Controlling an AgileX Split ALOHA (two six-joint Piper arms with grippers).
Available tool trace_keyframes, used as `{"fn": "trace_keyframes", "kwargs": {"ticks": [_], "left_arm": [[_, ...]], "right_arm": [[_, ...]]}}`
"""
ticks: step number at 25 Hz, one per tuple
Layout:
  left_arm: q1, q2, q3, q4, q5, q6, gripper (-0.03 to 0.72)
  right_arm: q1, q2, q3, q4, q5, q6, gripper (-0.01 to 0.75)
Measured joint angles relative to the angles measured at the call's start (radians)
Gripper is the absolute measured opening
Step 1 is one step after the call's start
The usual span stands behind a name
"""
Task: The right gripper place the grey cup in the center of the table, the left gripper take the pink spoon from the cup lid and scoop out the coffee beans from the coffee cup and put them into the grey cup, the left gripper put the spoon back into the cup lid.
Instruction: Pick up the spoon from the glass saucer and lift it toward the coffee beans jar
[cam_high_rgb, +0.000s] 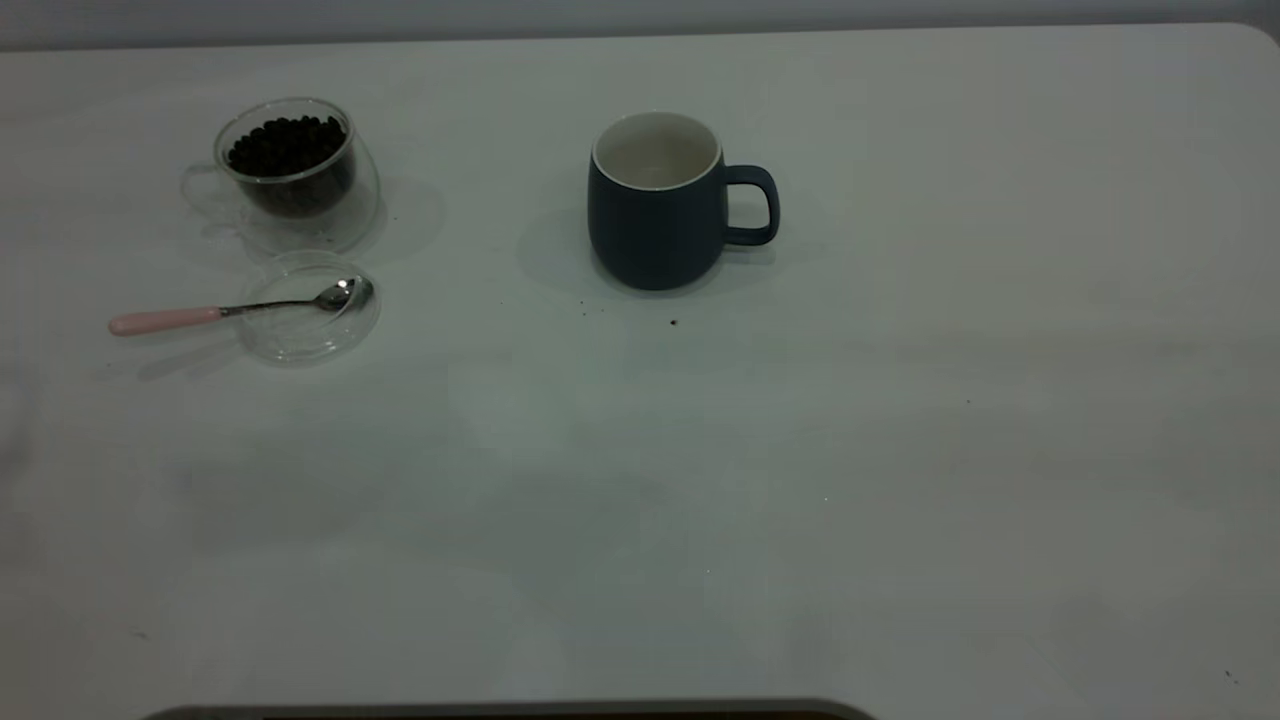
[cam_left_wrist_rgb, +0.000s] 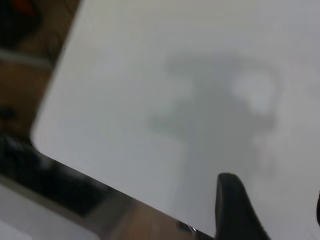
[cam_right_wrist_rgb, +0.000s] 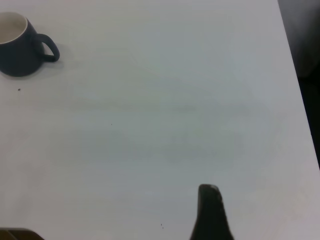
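A dark grey mug (cam_high_rgb: 655, 205) stands upright near the middle of the white table (cam_high_rgb: 900, 450), its handle turned toward the right arm's side and its pale interior apparently empty, though the bottom cannot be fully seen; well apart from it, toward the left arm's side, a clear glass coffee cup (cam_high_rgb: 290, 175) sits heaped with dark coffee beans (cam_high_rgb: 285, 145); just in front of that cup lies the clear cup lid (cam_high_rgb: 310, 310), with the pink-handled spoon (cam_high_rgb: 240, 310) resting across it, its metal bowl inside the lid and its pink handle jutting out over the table.

Neither arm appears in the exterior view; the left gripper (cam_left_wrist_rgb: 270, 210) shows in its wrist view only as one dark fingertip and a sliver of another over bare table near the edge, holding nothing visible, and how far apart its jaws stand cannot be told; the right gripper (cam_right_wrist_rgb: 210, 215) shows as a single dark fingertip far from the mug, likewise holding nothing, its opening also impossible to judge.

A few dark specks (cam_high_rgb: 673, 322) dot the table just before the mug; by the look of things the mug's placement is complete, while the scooping either has not begun or, less likely given the seemingly empty mug, has finished with the spoon returned.
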Motion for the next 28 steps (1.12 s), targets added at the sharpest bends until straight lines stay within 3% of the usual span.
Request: {"fn": "trace_keyframes", "kwargs": {"ticks": [7, 12, 19, 23, 28], "left_arm": [[0.285, 0.365, -0.171, -0.531, 0.009, 0.505, 0.447], [0.414, 0.562, -0.189, -0.826, 0.066, 0.922, 0.447], [0.442, 0.784, -0.193, -1.064, 0.066, 1.348, 0.445], [0.442, 0.845, -0.193, -1.241, 0.046, 1.488, 0.448], [0.442, 0.877, -0.193, -1.369, 0.062, 1.598, 0.549]], "right_arm": [[0.000, 0.000, 0.000, 0.000, 0.000, 0.000, 0.573], [0.000, 0.000, 0.000, 0.000, 0.000, 0.000, 0.573], [0.000, 0.000, 0.000, 0.000, 0.000, 0.000, 0.573], [0.000, 0.000, 0.000, 0.000, 0.000, 0.000, 0.573], [0.000, 0.000, 0.000, 0.000, 0.000, 0.000, 0.573]]}}
